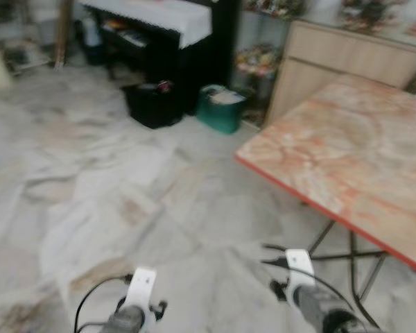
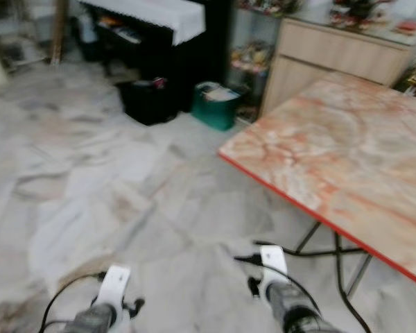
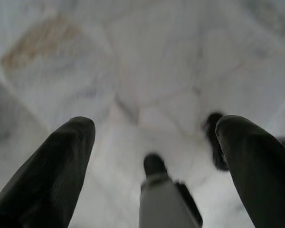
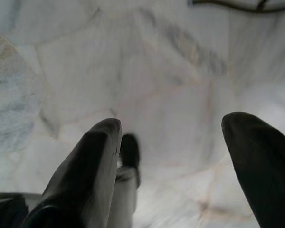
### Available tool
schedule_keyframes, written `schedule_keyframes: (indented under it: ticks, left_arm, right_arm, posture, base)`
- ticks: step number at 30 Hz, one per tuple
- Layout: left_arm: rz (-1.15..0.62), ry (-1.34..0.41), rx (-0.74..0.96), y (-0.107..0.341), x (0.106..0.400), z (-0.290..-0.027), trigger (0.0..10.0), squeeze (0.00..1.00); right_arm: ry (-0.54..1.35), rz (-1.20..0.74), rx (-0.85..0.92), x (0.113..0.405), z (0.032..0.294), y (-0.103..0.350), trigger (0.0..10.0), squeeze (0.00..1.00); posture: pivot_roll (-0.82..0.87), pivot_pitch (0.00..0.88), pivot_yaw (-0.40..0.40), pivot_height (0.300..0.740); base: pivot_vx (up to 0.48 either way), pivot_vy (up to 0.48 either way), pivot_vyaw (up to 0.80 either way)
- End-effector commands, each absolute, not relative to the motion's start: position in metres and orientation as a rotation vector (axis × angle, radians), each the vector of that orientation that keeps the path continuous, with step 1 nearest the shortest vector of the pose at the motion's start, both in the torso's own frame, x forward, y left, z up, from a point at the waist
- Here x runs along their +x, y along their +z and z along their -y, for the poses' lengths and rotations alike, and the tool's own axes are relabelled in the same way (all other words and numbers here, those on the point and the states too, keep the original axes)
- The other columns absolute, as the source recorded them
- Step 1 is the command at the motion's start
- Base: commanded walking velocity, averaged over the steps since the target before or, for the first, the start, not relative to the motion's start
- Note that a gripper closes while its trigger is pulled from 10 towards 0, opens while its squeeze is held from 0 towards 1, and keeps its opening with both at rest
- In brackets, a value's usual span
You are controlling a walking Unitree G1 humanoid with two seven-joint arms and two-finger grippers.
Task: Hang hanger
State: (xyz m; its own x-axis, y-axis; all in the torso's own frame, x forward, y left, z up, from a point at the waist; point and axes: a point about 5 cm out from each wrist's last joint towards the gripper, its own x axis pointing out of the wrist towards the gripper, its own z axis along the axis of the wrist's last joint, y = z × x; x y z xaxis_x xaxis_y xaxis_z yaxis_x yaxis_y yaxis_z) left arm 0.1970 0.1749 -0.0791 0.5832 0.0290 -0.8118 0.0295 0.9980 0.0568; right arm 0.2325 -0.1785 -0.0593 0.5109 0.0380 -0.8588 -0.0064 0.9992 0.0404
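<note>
Left gripper [image 3: 156, 126], right gripper [image 4: 175, 122] wide apart above floor [image 1: 125, 173]

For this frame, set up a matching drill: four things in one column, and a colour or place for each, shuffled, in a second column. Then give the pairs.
Things:
1. folding table
2. bin
3. crate
4. left hand

Descriptions:
A. green, on the floor beside the cabinet
B. fingers spread apart over the pale floor
C. orange marbled top with a red edge, on the robot's right
D. black, on the floor under the dark piano

Pairs: 1-C, 2-A, 3-D, 4-B
</note>
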Motion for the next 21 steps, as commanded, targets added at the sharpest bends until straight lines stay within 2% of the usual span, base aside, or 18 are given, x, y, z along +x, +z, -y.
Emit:
schedule_keyframes:
  ticks: [1,9,14,21]
  left_arm:
    - [-0.968,0.035,0.052,-0.083,0.189,-0.178,10.0,0.0]
    - [-1.039,-0.002,0.081,-0.095,0.161,-0.181,10.0,0.0]
    - [-1.049,-0.127,0.184,-0.099,0.153,-0.168,10.0,0.0]
    - [-1.055,-0.103,0.121,-0.103,0.144,-0.147,10.0,0.0]
  right_arm:
    - [0.01,-1.047,0.026,0.223,0.18,-0.065,10.0,0.0]
    - [0.014,-1.073,0.001,0.2,0.18,-0.078,10.0,0.0]
    - [0.034,-1.073,-0.056,0.191,0.193,-0.081,10.0,0.0]
    - [0.031,-1.091,-0.123,0.183,0.215,-0.081,10.0,0.0]
  posture:
    - [-0.08,0.0,0.018,0.74]
    - [-0.08,0.0,0.019,0.74]
    - [-0.06,0.0,-0.003,0.74]
    - [0.02,0.0,-0.018,0.74]
  base:
    - [0.0,0.0,-0.77]
    - [0.0,0.0,-0.77]
    - [0.0,0.0,-0.77]
    - [0.0,0.0,-0.77]
